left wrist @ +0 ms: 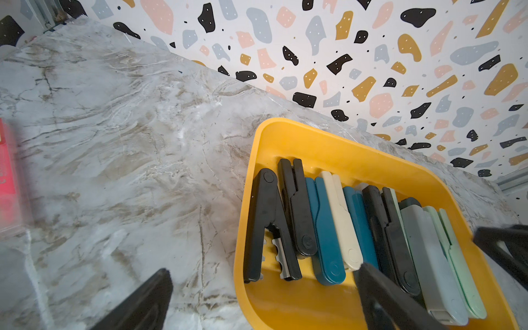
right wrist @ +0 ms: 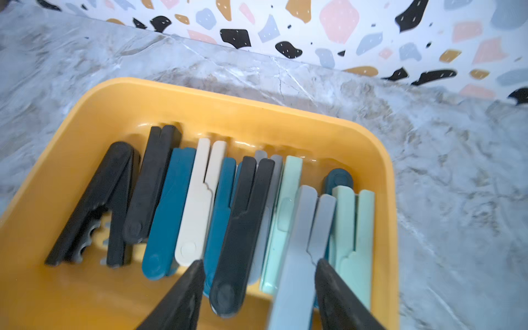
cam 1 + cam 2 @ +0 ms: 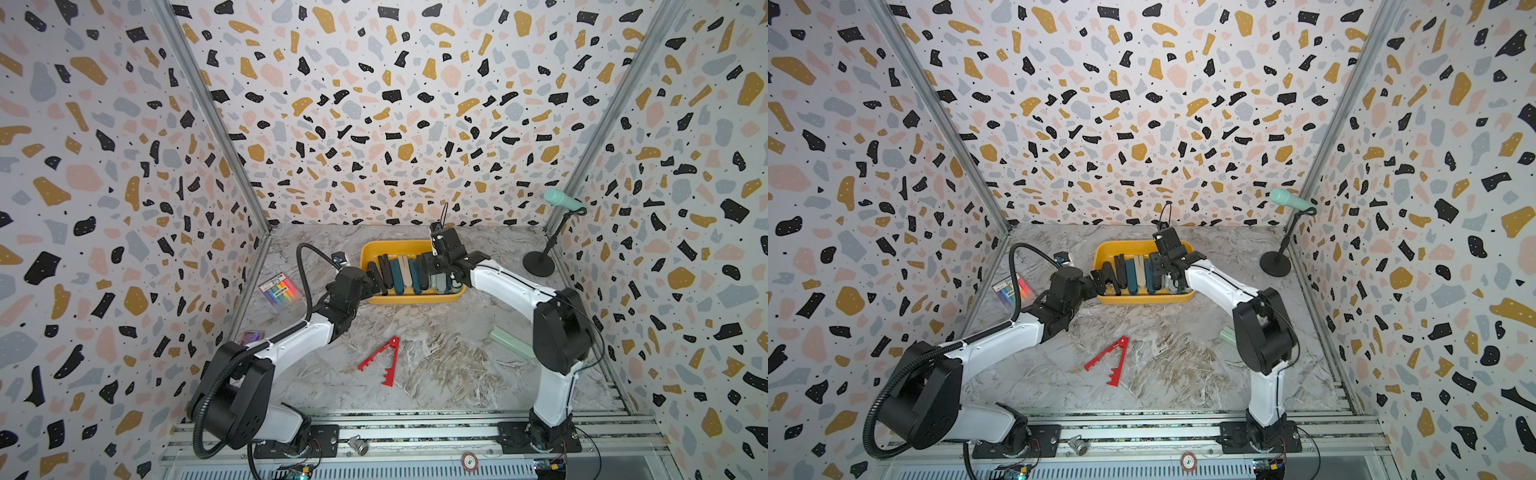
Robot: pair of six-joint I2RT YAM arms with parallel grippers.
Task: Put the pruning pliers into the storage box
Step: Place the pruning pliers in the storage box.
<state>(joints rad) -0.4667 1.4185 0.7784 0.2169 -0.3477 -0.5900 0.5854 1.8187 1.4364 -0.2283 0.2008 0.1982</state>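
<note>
The task looks almost finished. The shallow mustard-yellow plastic storage box (image 3: 415, 299) stands toward the back of the marble-patterned surface (image 3: 436, 365). It already carries a row of about ten plastic pruning pliers (image 2: 245, 228) in black, dark teal, beige, grey and mint green. They lie side by side, and some lie partly on top of others.

Two tools are not yet inside. The red notched pliers (image 3: 392, 347) lie spread in a V near the front middle of the surface, well apart from the box. The closed mint-green pliers (image 3: 511, 341) lie near the right side, just beside the elbow of the right arm (image 3: 511, 286). By my judgement these two are all that is left.

The right arm reaches forward and inward, with its wrist bent down over the right part of the box. Its jaws stand apart. In the right wrist view the light grey pliers (image 2: 300, 257) and a black pair lie between them with free space at one side, so I judge that nothing is clenched.

The left arm (image 3: 291, 340) stretches toward the near left corner of the box. Its jaws are spread wide and empty, one over the bare surface and one over the box.
</note>
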